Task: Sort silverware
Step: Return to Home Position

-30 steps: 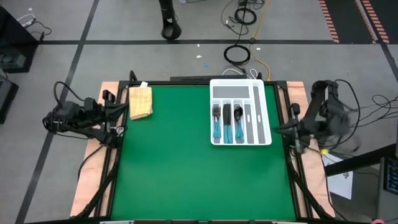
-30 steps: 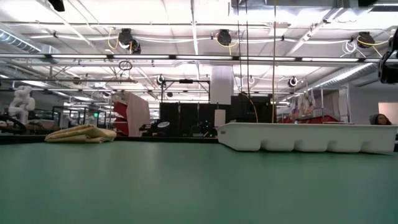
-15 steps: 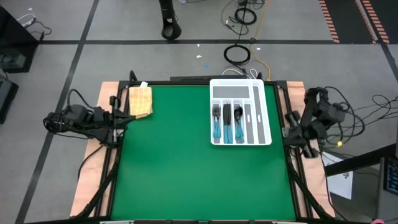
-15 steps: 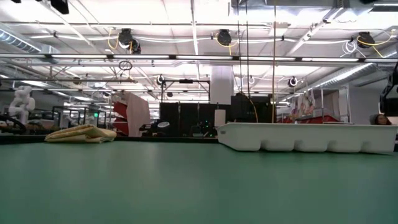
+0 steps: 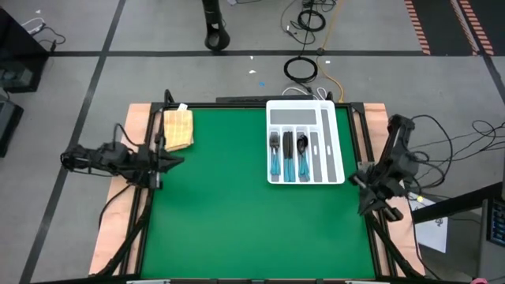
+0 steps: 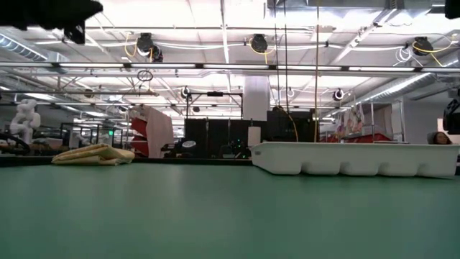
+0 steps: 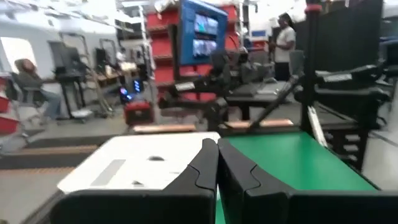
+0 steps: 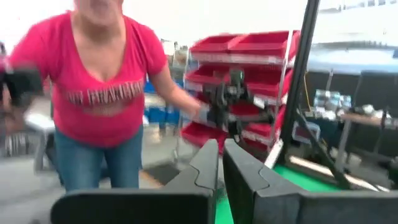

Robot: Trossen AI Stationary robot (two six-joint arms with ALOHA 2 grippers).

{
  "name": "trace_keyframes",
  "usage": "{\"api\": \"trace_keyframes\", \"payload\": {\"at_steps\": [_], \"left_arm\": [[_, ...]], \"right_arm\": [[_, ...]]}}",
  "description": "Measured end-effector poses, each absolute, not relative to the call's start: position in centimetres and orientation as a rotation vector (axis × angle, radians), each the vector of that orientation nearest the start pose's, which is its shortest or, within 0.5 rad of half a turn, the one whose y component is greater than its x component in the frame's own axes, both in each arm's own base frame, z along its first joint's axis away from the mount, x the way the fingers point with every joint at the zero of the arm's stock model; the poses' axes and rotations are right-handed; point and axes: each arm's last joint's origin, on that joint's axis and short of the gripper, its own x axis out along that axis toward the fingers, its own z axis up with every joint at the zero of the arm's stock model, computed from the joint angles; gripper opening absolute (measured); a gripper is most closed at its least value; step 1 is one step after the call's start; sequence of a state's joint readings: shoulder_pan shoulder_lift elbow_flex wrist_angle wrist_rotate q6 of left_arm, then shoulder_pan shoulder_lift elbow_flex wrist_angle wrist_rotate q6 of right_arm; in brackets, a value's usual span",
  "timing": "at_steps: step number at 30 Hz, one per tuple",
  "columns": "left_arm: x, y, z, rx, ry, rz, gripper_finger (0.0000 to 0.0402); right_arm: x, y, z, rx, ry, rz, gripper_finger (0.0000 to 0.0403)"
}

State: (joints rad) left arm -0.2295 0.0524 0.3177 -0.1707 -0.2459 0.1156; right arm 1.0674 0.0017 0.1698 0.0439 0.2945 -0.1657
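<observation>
Green table [image 5: 237, 221] fills the middle, bare across the whole near half. Beyond it, in the right wrist view, a person in a red shirt [image 8: 102, 93] stands in the room.

Left arm sits out at the table's left edge, left gripper [image 5: 175, 160] just over the rim, fingers [image 7: 208, 168] pressed together on nothing. Over on the right edge, the right gripper [image 5: 357, 180] sits off the tray's near right corner. Its fingers [image 8: 239, 171] are drawn in close, empty too.

White tray [image 5: 306, 175] lies at the far right of the table, clear of both grippers. Folded yellow cloth [image 5: 177, 128] rests in the far left corner, just beyond the left gripper.

And the silverware [image 5: 288, 158]: all in the tray, in the three left long slots, blue handles toward the near side, dark heads pointing far.
</observation>
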Motion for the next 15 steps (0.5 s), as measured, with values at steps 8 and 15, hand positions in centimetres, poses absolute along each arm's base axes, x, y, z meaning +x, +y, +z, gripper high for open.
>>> {"api": "trace_keyframes", "payload": {"at_steps": [8,15], "left_arm": [[7.8,-1.3,22.2,0.101,-0.085,-0.048,0.0007],[8.1,-1.3,21.5,0.172,-0.071,-0.034,0.0007]], "right_arm": [[5.6,7.6,18.5,0.054,-0.181,0.745,0.0016],[6.5,6.8,18.2,-0.035,-0.157,0.513,0.0016]]}}
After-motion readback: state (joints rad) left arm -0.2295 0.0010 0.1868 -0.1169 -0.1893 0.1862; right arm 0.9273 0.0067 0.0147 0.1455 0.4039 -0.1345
